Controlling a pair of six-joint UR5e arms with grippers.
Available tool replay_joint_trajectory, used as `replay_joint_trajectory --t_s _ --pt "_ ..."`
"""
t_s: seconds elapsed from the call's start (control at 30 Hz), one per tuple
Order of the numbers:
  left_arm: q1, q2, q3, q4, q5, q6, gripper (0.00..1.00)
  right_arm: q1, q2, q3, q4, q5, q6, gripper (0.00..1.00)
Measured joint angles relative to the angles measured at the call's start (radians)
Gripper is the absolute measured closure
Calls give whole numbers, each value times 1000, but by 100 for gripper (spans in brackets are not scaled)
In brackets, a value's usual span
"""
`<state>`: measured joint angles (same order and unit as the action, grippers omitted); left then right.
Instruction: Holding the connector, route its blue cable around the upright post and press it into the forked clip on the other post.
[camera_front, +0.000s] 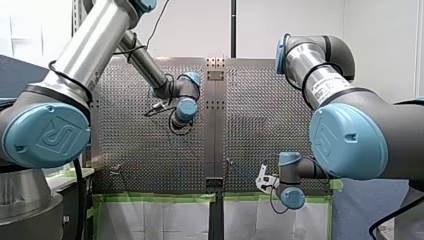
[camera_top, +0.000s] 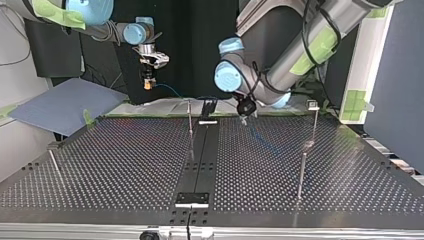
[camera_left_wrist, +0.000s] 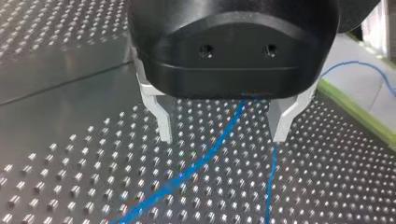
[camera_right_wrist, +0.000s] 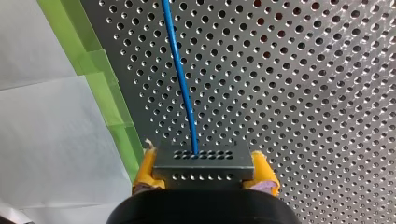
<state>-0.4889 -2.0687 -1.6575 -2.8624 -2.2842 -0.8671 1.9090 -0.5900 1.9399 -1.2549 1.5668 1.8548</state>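
Note:
My right gripper (camera_right_wrist: 203, 179) has its yellow pads (camera_right_wrist: 144, 170) shut on a grey perforated connector (camera_right_wrist: 203, 161). The blue cable (camera_right_wrist: 180, 79) runs from the connector out ahead over the perforated table. In the top view this gripper (camera_top: 148, 84) hangs high beyond the table's far edge, and the cable (camera_top: 167, 88) trails from it. My left gripper (camera_left_wrist: 223, 135) is open just above the table. The blue cable (camera_left_wrist: 210, 156) passes loosely between and below its metal fingers (camera_left_wrist: 163, 123), not gripped. A thin upright post (camera_top: 190, 122) stands near the far middle, and a post with a small clip head (camera_top: 313, 105) at the far right.
Further thin posts stand at the top view's near right (camera_top: 301, 172) and near left (camera_top: 54, 162). A dark centre strip (camera_top: 200, 155) divides the perforated table. Green tape (camera_right_wrist: 100, 79) edges the plate, with white sheeting beyond. A blue-grey board (camera_top: 65, 105) lies past the far left corner.

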Motion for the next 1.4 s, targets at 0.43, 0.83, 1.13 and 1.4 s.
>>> replay_joint_trajectory --t_s 0.43,0.83,1.13,1.4 --pt "-26 -98 0 42 -50 9 0 1 0 0 -1 1 0 100" --pt "-45 -159 0 90 -10 -48 0 1 0 0 2 0 0 100" --pt "-56 -235 0 142 29 -89 0 3 0 0 0 -1 0 100" --pt "-58 -265 0 203 85 -155 0 6 0 0 0 -3 -5 100"
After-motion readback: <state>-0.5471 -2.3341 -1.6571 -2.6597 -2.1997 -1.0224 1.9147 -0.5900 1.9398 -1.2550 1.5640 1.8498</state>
